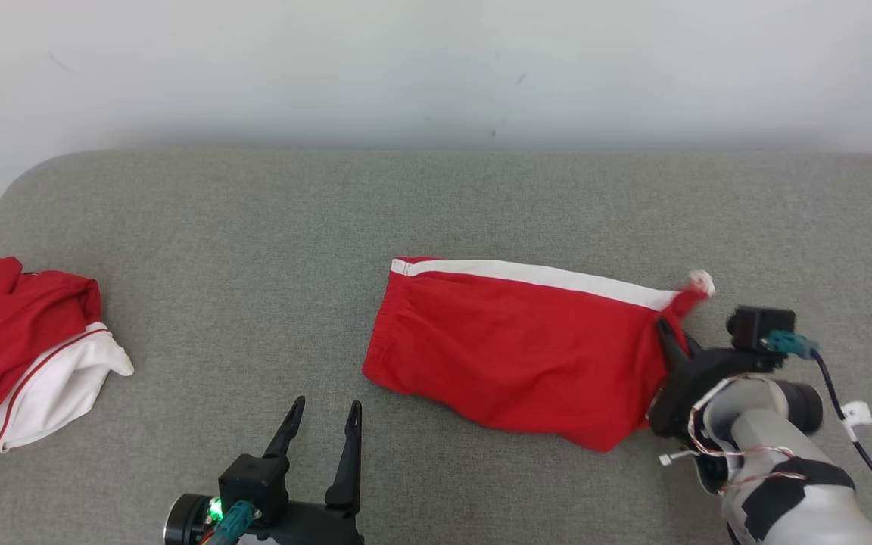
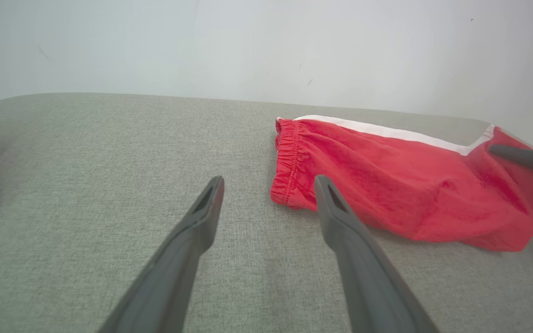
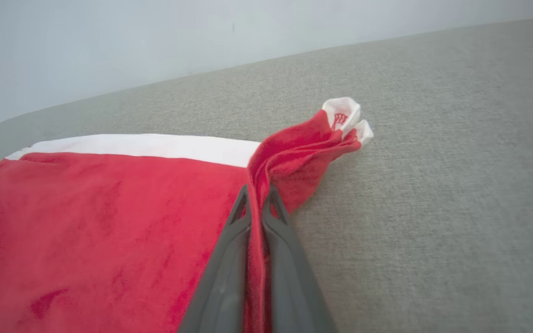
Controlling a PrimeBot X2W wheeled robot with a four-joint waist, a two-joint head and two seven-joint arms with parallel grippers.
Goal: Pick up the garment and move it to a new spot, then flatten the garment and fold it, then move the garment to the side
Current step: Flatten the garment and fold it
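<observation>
Some of the task seems left: right hand (image 3: 257,189) pinches the shorts (image 1: 512,348) by a corner, left hand (image 1: 328,405) sits spread near the waistband (image 2: 287,162).

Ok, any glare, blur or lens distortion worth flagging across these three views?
Head view: soft even light, no glare, red shorts sharp. Left wrist view: open left pincer slightly soft up close, grey surface edge bowed by the wide lens. Right wrist view: right pincer, shut on the shorts, blurs toward the bottom edge; horizon tilted.

Left gripper (image 1: 328,403) splayed wide (fingers pointing forward); right gripper (image 3: 257,189) pinching garment (image 1: 519,341).
</observation>
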